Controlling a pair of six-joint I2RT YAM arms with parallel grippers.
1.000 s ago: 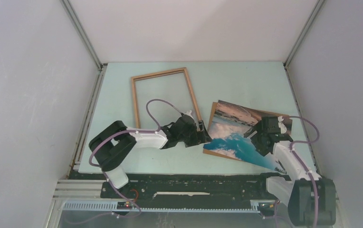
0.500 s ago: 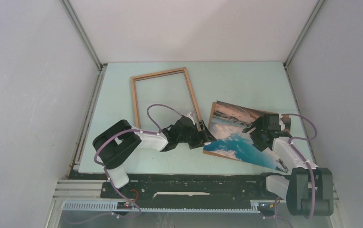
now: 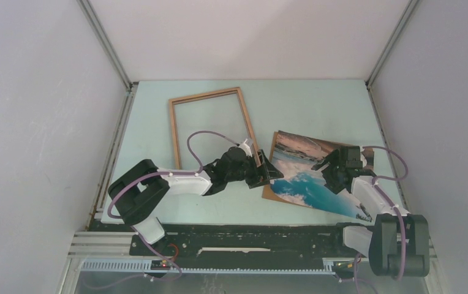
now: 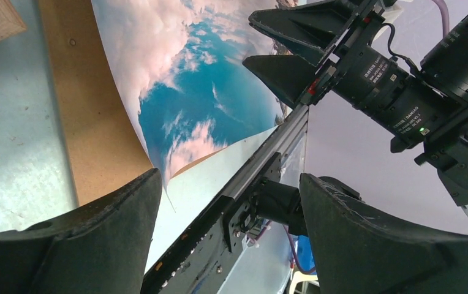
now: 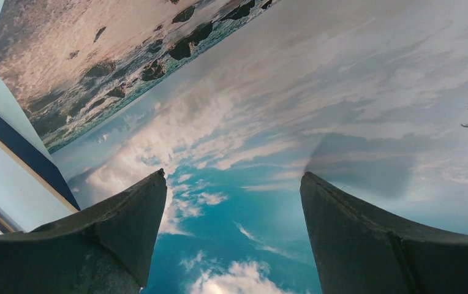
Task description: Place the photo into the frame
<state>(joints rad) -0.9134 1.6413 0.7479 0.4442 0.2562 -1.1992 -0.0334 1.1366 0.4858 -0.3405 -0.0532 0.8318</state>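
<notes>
a thin open rectangular brown wooden frame (image 3: 210, 125) lies flat on the pale green table (image 3: 317, 107), left of centre and toward the far edge; bare table shows through its opening, between its left rail and the left wall, and across the far right; its near right corner is hidden behind the left arm; just right of that corner the left gripper (image 3: 267, 171) reaches the left edge of the photo (image 3: 305, 180), a flat rectangular beach print of blue sea, clouds and sky; the photo lies skewed, apart from the frame, near the right wall, its near right corner by the table's near edge; a strip of plain brown fibreboard (image 4: 90, 122) shows along the photo's left side; in the left wrist view the left gripper (image 4: 228, 184) has its jaws spread wide and grasps nothing, and whether a tip touches the board cannot be told; the right gripper (image 3: 328, 171) sits over the photo's middle; in the right wrist view the right gripper (image 5: 234, 177) is likewise spread wide, released, with the print (image 5: 268, 122) filling the gap; contact cannot be told.
</notes>
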